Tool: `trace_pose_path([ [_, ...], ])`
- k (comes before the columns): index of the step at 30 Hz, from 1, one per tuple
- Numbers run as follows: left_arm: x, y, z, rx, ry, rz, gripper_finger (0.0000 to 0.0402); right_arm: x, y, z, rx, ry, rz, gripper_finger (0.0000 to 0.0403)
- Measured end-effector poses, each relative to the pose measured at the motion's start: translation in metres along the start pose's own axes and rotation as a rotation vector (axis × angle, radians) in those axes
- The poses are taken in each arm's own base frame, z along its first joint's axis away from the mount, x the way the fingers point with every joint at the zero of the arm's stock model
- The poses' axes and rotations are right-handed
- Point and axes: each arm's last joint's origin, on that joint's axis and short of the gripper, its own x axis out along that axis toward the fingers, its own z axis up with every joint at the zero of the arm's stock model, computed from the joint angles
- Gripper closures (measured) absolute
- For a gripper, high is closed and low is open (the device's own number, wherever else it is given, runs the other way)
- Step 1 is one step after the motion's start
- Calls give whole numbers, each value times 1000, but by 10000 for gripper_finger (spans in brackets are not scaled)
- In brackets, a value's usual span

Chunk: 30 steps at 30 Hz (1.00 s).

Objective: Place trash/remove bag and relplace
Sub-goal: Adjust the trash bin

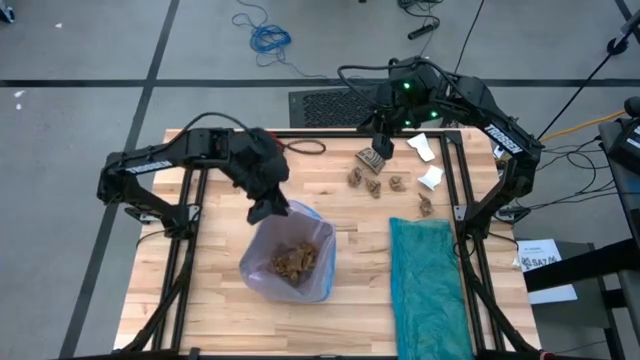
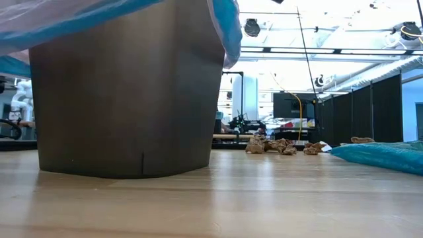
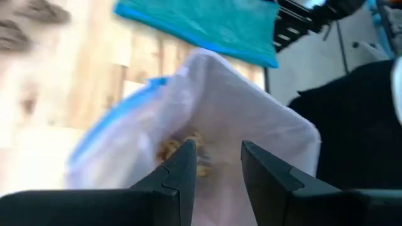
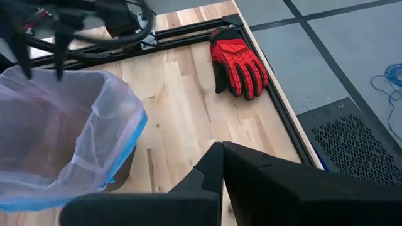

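The dark bin (image 2: 125, 92) stands on the table, lined with the thin pale bag (image 1: 288, 255). The bag's edge is folded out over the rim (image 4: 119, 144). Tan trash (image 1: 292, 262) lies inside the bag. More trash lumps (image 1: 375, 182) lie loose on the wood toward the far right, also seen in the low view (image 2: 271, 145). My left gripper (image 3: 217, 160) hovers open just above the bin's far-left rim (image 1: 268, 208), with nothing between its fingers. My right gripper (image 4: 223, 150) is shut and empty, held high over the far lumps (image 1: 383, 148).
A teal-green plastic bag (image 1: 425, 290) lies flat at the right, near the front. Two white paper scraps (image 1: 428, 165) sit by the far right edge. A red glove (image 4: 239, 59) lies at the table's far left corner. A black frame rail (image 1: 460, 200) borders the table.
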Motion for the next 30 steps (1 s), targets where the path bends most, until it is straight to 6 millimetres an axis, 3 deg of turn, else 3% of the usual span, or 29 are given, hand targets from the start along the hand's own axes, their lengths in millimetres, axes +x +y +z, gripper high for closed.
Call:
trace_pose_path([
  [9,6,26,8,64,10,44,281,0,-2,0,-3,-1,-5,403],
  [17,22,35,9,151,95,36,281,0,-2,0,28,-1,-4,403],
  [30,31,40,5,278,180,18,281,0,-2,0,30,-1,-4,403],
])
